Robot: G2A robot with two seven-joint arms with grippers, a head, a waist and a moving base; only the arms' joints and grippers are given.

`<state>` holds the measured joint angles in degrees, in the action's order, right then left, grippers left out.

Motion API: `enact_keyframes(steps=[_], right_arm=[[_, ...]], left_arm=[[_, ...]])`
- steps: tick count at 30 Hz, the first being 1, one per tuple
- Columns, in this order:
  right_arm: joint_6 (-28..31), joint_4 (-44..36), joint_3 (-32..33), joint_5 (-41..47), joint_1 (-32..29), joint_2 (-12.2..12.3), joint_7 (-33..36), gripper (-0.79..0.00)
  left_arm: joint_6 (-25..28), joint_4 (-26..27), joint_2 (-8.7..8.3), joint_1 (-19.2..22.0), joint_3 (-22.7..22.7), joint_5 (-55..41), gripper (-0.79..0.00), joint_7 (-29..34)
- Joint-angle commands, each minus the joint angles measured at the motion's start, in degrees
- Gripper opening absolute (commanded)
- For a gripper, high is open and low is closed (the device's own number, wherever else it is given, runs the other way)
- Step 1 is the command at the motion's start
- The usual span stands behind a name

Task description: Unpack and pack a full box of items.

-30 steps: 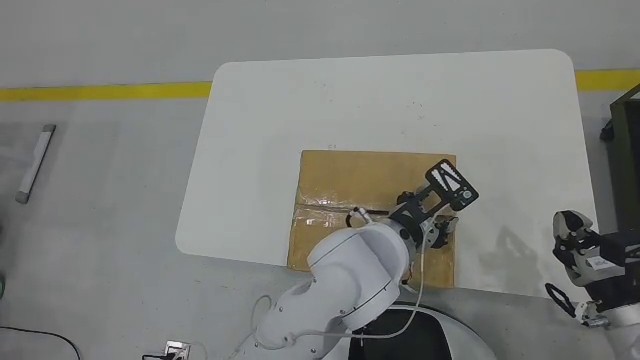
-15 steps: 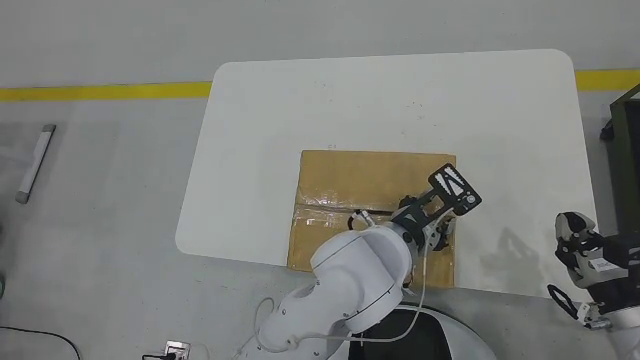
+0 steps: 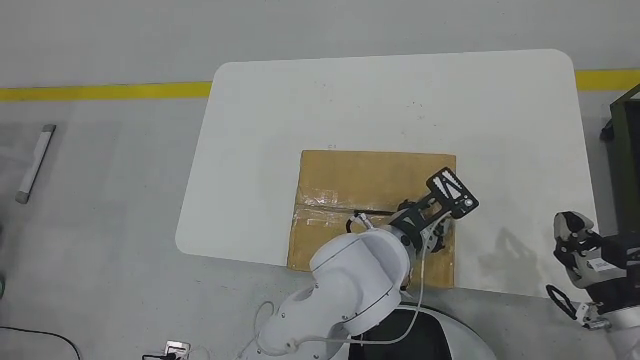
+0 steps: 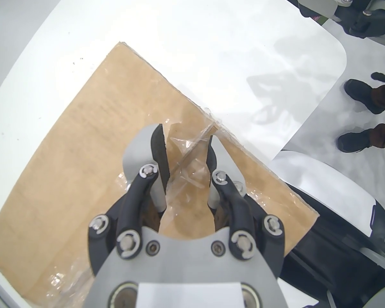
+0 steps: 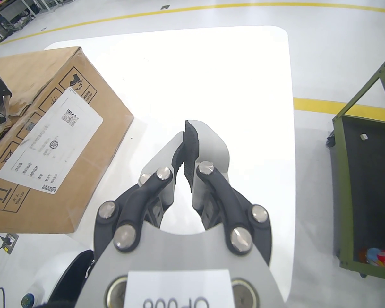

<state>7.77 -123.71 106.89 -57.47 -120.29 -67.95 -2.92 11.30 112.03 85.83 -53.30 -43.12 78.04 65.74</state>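
Note:
A closed cardboard box sits on the white table, nearer the front edge. Clear tape runs along its top seam, wrinkled at the right end. My left gripper hangs just over that end of the seam, open, one finger on either side of the tape. The box shows a white label on its side in the right wrist view. My right gripper is shut with nothing in it, off the table's front right corner.
A green framed cart stands on the floor right of the table, with a colourful packet in its bottom. Bare table top lies behind and to both sides of the box. A yellow floor line runs behind the table.
The left gripper has dropped slightly over the box's right end. The right gripper has not moved. The box has not moved.

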Motion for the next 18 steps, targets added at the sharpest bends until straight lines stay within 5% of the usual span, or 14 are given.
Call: enact_keyframes(steps=[1, 4, 18], right_arm=[[0.0, 0.0, 0.0, -0.1, 0.0, -0.1, 0.0, -0.785], [0.1, 0.1, -0.1, -0.1, 0.1, -0.2, 0.1, -0.785], [0.4, -1.1, 0.1, 1.9, 0.7, -0.8, -0.3, -0.785]], left_arm=[[-0.1, -0.1, 0.08, 0.1, 0.0, 0.1, -0.585, -0.1], [-0.2, -0.6, 0.18, 0.1, -0.2, 0.1, -0.785, -0.2], [-0.4, 2.0, 0.04, -1.2, -2.9, 1.7, -0.785, -1.5]])
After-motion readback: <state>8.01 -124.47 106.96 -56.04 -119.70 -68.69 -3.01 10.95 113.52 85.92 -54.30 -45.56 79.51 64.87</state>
